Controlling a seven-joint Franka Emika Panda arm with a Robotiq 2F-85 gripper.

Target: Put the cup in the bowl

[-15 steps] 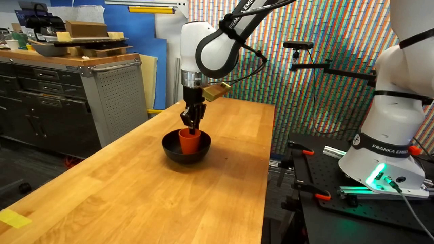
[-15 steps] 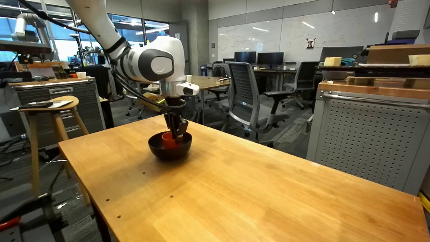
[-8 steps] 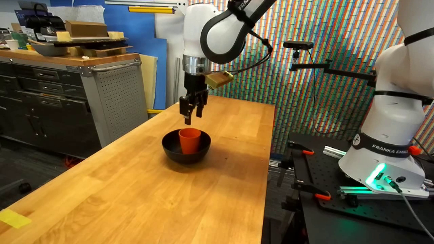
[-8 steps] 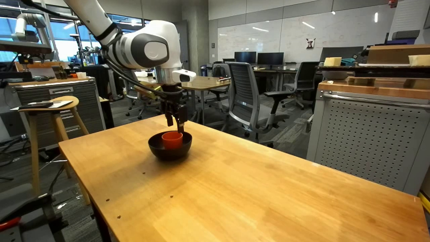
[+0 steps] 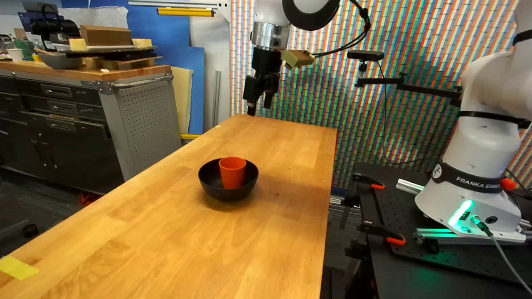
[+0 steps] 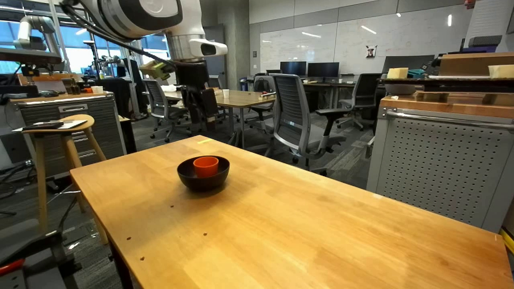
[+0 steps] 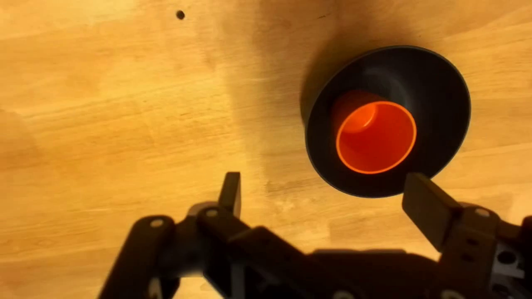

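The orange-red cup [image 5: 232, 172] stands mouth up inside the black bowl [image 5: 228, 194], which rests on the wooden table. Both exterior views show this cup [image 6: 206, 167] within the bowl [image 6: 202, 184]. High above the table and well apart from them hangs my gripper [image 5: 260, 107], pointing down. From the wrist, the cup [image 7: 378, 137] sits off-centre in the bowl [image 7: 444, 99], its rim in full sight and nothing inside it. My gripper [image 7: 322, 178] is open, with bare air between its fingers; one finger [image 7: 430, 207] overlaps the bowl's edge only in the picture.
The wooden table [image 5: 178, 232] carries a strip of yellow tape [image 5: 18, 267] at one end. A grey tool cabinet [image 5: 141, 112] stands beside it. The robot base [image 5: 469, 199] is mounted past the table's long edge. An office chair [image 6: 297, 116] stands behind the table.
A second ago my fingers were down at the cup's rim. They have spread apart, let go and risen clear, up and away. Cup and bowl have stayed in place.
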